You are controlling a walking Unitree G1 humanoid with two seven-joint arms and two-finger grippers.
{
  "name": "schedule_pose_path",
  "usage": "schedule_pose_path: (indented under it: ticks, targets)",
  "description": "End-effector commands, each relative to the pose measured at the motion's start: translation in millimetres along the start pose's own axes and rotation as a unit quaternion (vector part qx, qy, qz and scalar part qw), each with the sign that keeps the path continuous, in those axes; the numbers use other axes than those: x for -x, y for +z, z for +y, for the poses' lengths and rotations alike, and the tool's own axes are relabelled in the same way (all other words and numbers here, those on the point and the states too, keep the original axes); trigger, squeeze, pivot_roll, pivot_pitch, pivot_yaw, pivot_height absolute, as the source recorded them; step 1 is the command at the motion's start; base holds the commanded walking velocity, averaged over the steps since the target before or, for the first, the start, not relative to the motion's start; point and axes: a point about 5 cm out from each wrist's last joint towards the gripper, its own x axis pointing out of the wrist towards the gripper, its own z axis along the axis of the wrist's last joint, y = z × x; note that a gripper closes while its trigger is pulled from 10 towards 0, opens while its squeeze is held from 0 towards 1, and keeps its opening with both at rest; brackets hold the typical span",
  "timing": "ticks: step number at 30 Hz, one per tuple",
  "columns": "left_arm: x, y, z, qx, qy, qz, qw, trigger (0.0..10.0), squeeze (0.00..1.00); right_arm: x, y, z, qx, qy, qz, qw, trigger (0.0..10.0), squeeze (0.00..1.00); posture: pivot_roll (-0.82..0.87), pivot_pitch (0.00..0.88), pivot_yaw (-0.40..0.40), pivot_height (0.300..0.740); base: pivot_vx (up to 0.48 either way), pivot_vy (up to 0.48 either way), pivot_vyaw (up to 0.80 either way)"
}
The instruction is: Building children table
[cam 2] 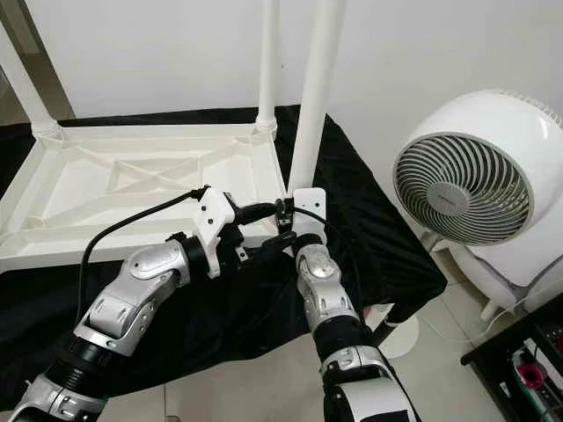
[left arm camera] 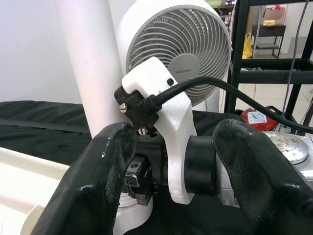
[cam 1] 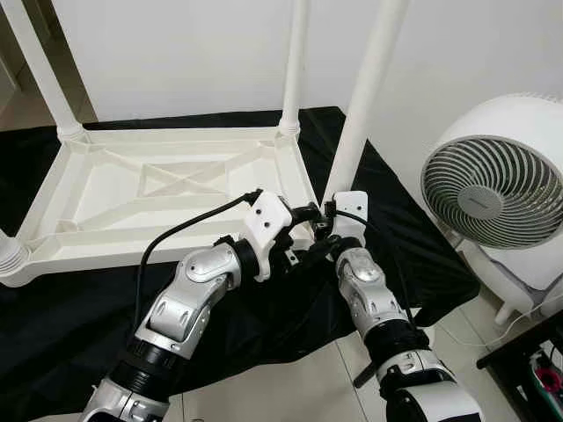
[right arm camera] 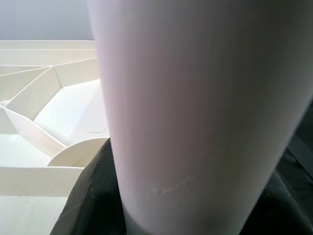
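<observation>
Two grippers at near table leg (cam 1: 361,105): left gripper (left arm camera: 171,171) wide open, right gripper (cam 1: 327,230) hugging leg, grip unclear. Upside-down table (cam 1: 167,189), four legs. One fan (cam 1: 497,189).

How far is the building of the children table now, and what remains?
Mostly done. The white tabletop lies upside down on the black cloth, with all four legs standing in its corners. In hand is the near right leg: the right hand is at its base, apparently around it, and the left hand is close beside. Left: seating this leg firmly, then turning the table upright.
</observation>
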Motion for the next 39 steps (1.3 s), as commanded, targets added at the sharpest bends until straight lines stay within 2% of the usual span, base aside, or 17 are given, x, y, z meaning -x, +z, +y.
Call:
schedule_pose_path:
  ticks: [1,2,3,5,6,7,8,9,14,20,22,23,26,27,31,34,39]
  targets:
    - [0.4,-1.9,-1.2,-0.002,0.001,0.003,1.0,10.0,0.0,6.3,-14.4,-7.1,-0.01,-0.015,0.034,0.999,0.0,0.0,0.07,0.0,-0.054,0.74,0.0,0.0,0.0]
    - [1.3,-2.6,-2.2,-0.001,0.004,0.004,1.0,10.0,0.0,7.5,-15.1,-11.2,-0.006,-0.023,0.038,0.999,0.0,0.0,0.07,0.007,-0.061,0.74,0.0,0.0,0.0]
    - [2.4,-3.9,-3.5,0.001,0.006,0.006,1.0,10.0,0.0,8.6,-14.8,-15.0,-0.003,-0.037,0.038,0.999,9.3,0.0,0.07,0.01,-0.063,0.74,0.0,0.0,0.0]
    - [3.2,-4.7,-4.4,0.001,0.006,0.008,1.0,10.0,0.0,9.3,-14.5,-17.4,0.0,-0.047,0.037,0.998,9.3,0.0,0.07,0.01,-0.063,0.74,0.0,0.0,0.0]
    - [3.5,-5.1,-4.8,0.001,0.007,0.009,1.0,10.0,0.0,9.7,-14.2,-18.6,0.001,-0.053,0.037,0.998,10.0,0.0,0.07,0.01,-0.063,0.74,0.0,0.0,0.0]
    - [3.5,-5.1,-4.8,0.001,0.007,0.009,1.0,10.0,0.0,9.7,-14.2,-18.6,0.001,-0.053,0.037,0.998,10.0,0.0,0.07,0.01,-0.063,0.74,0.0,0.0,0.0]
    - [4.1,-5.4,-4.9,0.001,0.008,0.011,1.0,10.0,0.0,11.1,-13.3,-20.2,0.0,-0.062,0.032,0.998,10.0,0.86,0.08,0.018,-0.066,0.74,0.0,0.0,0.0]
    - [4.3,-6.1,-4.4,0.002,0.012,0.014,1.0,10.0,0.0,13.0,-11.5,-21.6,-0.006,-0.063,0.021,0.998,10.0,1.0,0.07,0.023,-0.065,0.74,0.0,0.0,0.0]
    - [4.5,-7.4,-2.1,0.003,0.024,0.019,1.0,10.0,0.0,19.8,-4.0,-29.8,-0.021,-0.066,-0.012,0.998,10.0,1.0,0.07,0.034,-0.069,0.74,0.0,0.0,0.0]
    - [6.2,-8.4,-1.4,0.002,0.028,0.021,0.999,10.0,0.0,26.5,-0.5,-38.5,-0.018,-0.075,-0.028,0.997,10.0,1.0,0.07,0.039,-0.068,0.74,0.0,0.0,0.0]
    - [7.4,-9.0,0.0,0.003,0.032,0.023,0.999,10.0,0.0,37.8,1.9,-46.0,-0.014,-0.074,-0.044,0.996,10.0,1.0,0.07,0.049,-0.064,0.74,0.0,0.0,0.0]
    - [7.8,-9.0,1.4,0.004,0.035,0.024,0.999,10.0,0.0,45.3,3.0,-47.8,-0.014,-0.066,-0.054,0.996,10.0,0.79,0.06,0.053,-0.061,0.74,0.0,0.0,0.0]
    - [8.1,-9.0,2.3,0.004,0.037,0.024,0.999,10.0,0.0,50.5,4.0,-48.5,-0.013,-0.06,-0.06,0.996,10.0,0.79,0.06,0.053,-0.061,0.74,0.0,0.0,0.0]
    - [9.0,-8.2,5.2,0.003,0.043,0.025,0.999,10.0,0.0,59.9,4.1,-48.5,-0.031,-0.05,-0.064,0.996,10.0,0.0,0.06,0.059,-0.057,0.74,0.0,0.0,0.0]
    - [10.5,-7.5,6.8,0.002,0.046,0.025,0.999,10.0,0.0,69.4,4.7,-48.0,-0.038,-0.044,-0.071,0.996,10.0,0.0,0.06,0.07,-0.05,0.74,0.0,0.0,0.0]
    - [13.3,-7.9,14.1,-0.002,0.067,0.032,0.997,10.0,0.0,89.5,8.9,-44.7,-0.038,-0.019,-0.094,0.995,10.0,0.0,0.06,0.089,-0.037,0.74,0.0,0.0,0.0]
    - [14.7,-8.4,15.1,-0.002,0.072,0.034,0.997,10.0,0.0,94.0,11.7,-42.9,-0.051,-0.01,-0.104,0.993,10.0,0.0,0.05,0.1,-0.024,0.74,0.0,0.0,0.0]
